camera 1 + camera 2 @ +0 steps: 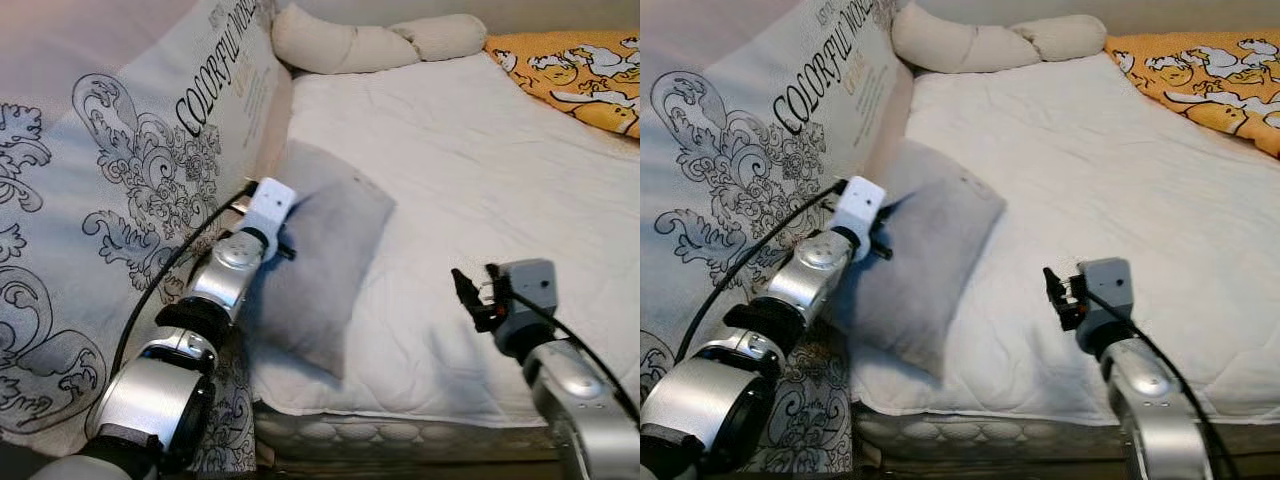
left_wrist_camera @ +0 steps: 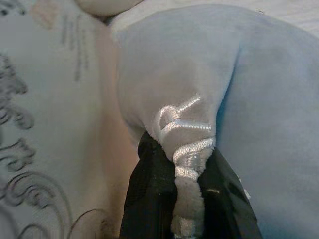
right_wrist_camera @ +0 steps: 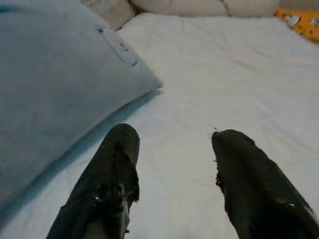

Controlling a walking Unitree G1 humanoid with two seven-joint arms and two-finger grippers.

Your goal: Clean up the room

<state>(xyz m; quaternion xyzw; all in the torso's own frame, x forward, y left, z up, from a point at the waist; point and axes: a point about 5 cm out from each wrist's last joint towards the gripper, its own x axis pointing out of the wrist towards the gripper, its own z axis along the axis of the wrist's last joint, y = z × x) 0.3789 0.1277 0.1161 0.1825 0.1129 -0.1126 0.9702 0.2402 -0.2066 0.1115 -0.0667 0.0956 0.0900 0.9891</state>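
The left gripper's [image 2: 192, 199] black fingers are pinched tight on a bunched fold at the left side of the soft grey rectangular pillow [image 1: 325, 265], a grip that looks meant for dragging or lifting it. The pillow lies on the white quilted bed [image 1: 480, 180], at its left edge against the printed cream mattress cover [image 1: 120, 190], long axis running from the near bed edge up towards the headboard. The right gripper [image 3: 172, 184] hovers just above the bed nearby, fingers spread and empty.

Soft even daylight; wrist views blurry close up; faint shadows
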